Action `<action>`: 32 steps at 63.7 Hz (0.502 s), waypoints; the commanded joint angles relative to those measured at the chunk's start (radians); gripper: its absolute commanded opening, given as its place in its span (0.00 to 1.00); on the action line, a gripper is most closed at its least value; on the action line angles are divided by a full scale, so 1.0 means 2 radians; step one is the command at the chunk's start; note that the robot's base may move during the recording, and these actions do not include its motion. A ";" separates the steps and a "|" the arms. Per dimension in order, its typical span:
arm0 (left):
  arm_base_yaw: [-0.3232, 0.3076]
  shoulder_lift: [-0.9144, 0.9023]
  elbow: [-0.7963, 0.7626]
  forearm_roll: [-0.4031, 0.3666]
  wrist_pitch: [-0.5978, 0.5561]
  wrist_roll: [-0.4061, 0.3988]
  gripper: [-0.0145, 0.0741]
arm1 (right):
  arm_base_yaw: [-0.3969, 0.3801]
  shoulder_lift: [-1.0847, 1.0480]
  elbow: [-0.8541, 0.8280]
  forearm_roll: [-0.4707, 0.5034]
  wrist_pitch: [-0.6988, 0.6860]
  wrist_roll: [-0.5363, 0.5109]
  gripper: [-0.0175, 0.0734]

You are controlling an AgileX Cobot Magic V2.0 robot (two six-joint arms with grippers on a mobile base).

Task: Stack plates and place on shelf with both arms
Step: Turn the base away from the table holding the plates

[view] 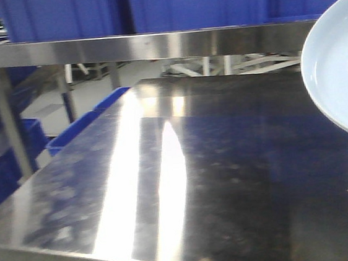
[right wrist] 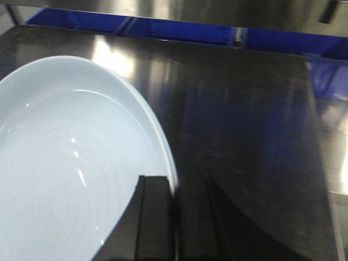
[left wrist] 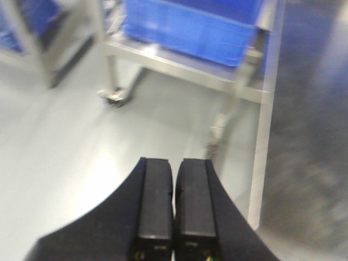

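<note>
One pale blue-white glossy plate hangs tilted in the air at the right edge of the front view, above the steel table. In the right wrist view my right gripper is shut on the rim of this plate, one finger over the inside, one under. Only one plate shows clearly; I cannot tell whether a second lies under it. My left gripper is shut and empty, off the table's left edge above the floor. The steel shelf runs across above the table's back.
Blue crates stand behind and left of the table. In the left wrist view a wheeled steel cart with a blue crate stands on the grey floor, and the table's edge runs down the right.
</note>
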 commanded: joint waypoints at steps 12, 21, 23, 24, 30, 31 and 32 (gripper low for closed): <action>-0.004 -0.002 -0.014 0.000 -0.034 -0.003 0.27 | -0.003 0.000 -0.015 -0.005 -0.048 0.000 0.25; -0.004 -0.002 -0.014 0.000 -0.034 -0.003 0.27 | -0.003 0.000 -0.015 -0.005 -0.048 0.000 0.25; -0.004 -0.002 -0.014 0.000 -0.034 -0.003 0.27 | -0.003 0.000 -0.015 -0.005 -0.048 0.000 0.25; -0.004 -0.002 -0.014 0.000 -0.034 -0.003 0.27 | -0.003 0.000 -0.015 -0.005 -0.048 0.000 0.25; -0.004 -0.002 -0.014 0.000 -0.034 -0.003 0.27 | -0.003 0.000 -0.015 -0.005 -0.048 0.000 0.25; -0.004 -0.002 -0.014 0.000 -0.034 -0.003 0.27 | -0.003 0.000 -0.015 -0.005 -0.048 0.000 0.25; -0.004 -0.002 -0.014 0.000 -0.034 -0.003 0.27 | -0.003 0.000 -0.015 -0.005 -0.048 0.000 0.25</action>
